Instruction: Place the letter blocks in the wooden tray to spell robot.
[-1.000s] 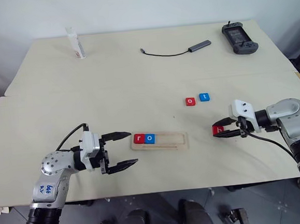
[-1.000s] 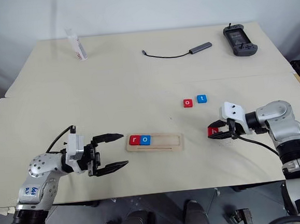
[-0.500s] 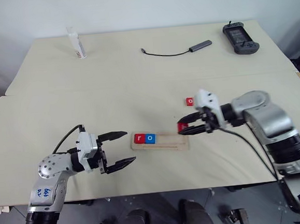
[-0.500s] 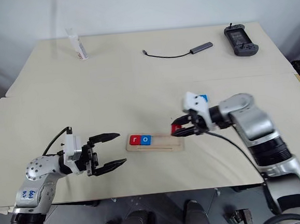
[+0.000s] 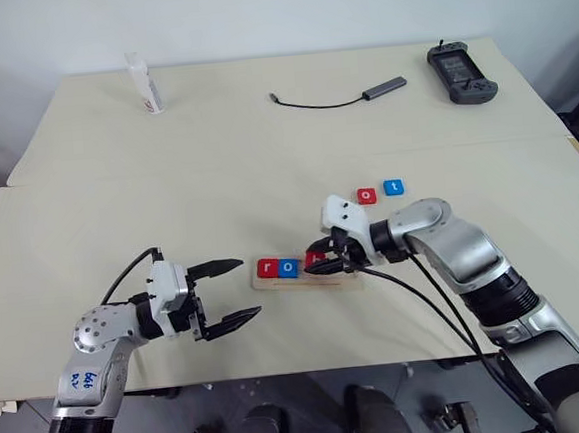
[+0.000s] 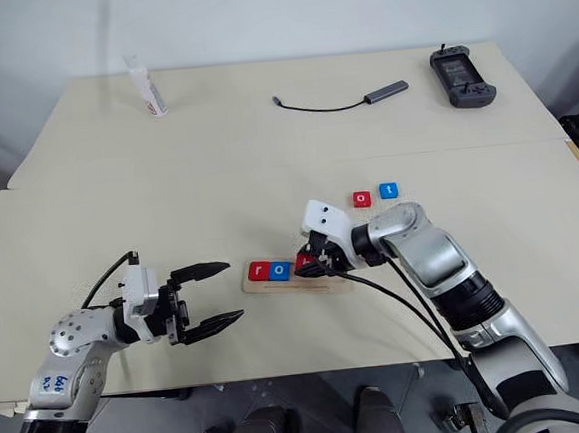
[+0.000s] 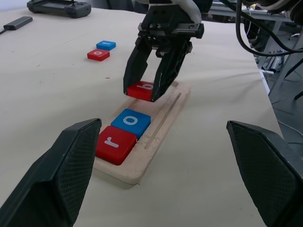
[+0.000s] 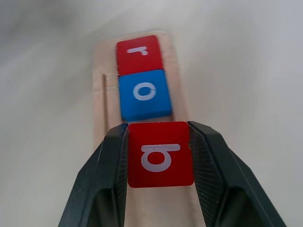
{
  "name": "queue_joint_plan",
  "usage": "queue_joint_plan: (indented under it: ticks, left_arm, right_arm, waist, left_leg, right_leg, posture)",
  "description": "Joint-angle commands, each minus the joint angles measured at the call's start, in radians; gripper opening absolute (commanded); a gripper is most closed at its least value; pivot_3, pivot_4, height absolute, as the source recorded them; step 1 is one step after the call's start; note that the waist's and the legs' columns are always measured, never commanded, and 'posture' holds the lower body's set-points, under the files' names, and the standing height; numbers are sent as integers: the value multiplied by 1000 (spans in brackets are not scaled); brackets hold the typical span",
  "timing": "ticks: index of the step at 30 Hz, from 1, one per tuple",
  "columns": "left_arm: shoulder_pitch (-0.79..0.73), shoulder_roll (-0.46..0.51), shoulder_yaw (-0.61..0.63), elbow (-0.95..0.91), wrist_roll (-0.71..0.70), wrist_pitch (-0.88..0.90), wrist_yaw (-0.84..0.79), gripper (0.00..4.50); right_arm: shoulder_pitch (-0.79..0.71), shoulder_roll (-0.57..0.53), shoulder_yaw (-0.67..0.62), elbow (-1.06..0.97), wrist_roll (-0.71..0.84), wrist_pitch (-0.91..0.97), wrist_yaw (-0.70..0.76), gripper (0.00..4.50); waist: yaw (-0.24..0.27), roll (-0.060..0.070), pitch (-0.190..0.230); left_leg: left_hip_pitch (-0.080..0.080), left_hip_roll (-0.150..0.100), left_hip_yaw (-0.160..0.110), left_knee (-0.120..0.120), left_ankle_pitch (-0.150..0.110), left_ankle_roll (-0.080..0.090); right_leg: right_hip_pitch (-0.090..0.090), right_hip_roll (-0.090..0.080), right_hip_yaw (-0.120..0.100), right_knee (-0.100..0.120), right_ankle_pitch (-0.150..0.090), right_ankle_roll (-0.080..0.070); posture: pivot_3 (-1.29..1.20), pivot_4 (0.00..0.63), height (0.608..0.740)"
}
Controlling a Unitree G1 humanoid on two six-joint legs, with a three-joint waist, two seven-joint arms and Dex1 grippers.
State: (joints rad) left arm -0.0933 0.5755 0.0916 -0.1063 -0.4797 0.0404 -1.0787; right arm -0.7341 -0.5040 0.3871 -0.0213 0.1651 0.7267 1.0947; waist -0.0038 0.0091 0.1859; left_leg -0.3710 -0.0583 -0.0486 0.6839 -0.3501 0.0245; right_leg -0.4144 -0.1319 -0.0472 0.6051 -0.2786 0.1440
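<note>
The right tool [image 5: 320, 261] grips the red b block [image 8: 160, 153] just above the wooden tray [image 7: 156, 130], beside the blue o block [image 7: 131, 123], while the left tool [image 5: 233, 293] hangs wide open, empty.

In the head views, the right gripper [image 5: 316, 263] covers most of the red b block [image 8: 161, 152], so you cannot read its letter there. You cannot tell whether that block touches the wooden tray [image 7: 163, 124] or hangs just above it. The letters on the two loose blocks [image 5: 381, 191] at about 1 o'clock from the tray can be read as o and t. In the left wrist view, the picture's edge cuts off both fingers [image 7: 71, 165] of the left gripper [image 5: 233, 292].
</note>
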Motion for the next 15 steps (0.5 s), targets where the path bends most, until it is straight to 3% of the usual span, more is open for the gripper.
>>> queue_joint_plan:
  ticks: [1, 8, 15]
  left_arm:
    - [7, 13, 21, -38, -3, -13, 6, 4500]
    - [1, 12, 20, -40, 0, -10, 15, 4500]
    - [-8, 7, 18, -29, 5, -18, 20, 4500]
  right_arm:
    - [-16, 18, -5, -39, 16, 16, -13, 2193]
    - [-20, 23, -35, -61, 34, 34, -28, 4470]
    - [38, -97, -111, -130, 83, 45, -6, 4493]
  waist:
    - [0, 0, 0]
    - [0, 0, 0]
    - [4, 0, 0]
  left_leg:
    - [0, 0, 0, 0, 0, 0]
    - [0, 0, 0, 0, 0, 0]
    - [0, -1, 0, 0, 0, 0]
  right_leg:
    - [0, 0, 0, 0, 0, 0]
    - [0, 0, 0, 0, 0, 0]
    - [0, 0, 0, 0, 0, 0]
  posture:
    - [0, 150, 740]
    - [0, 150, 740]
    - [0, 150, 740]
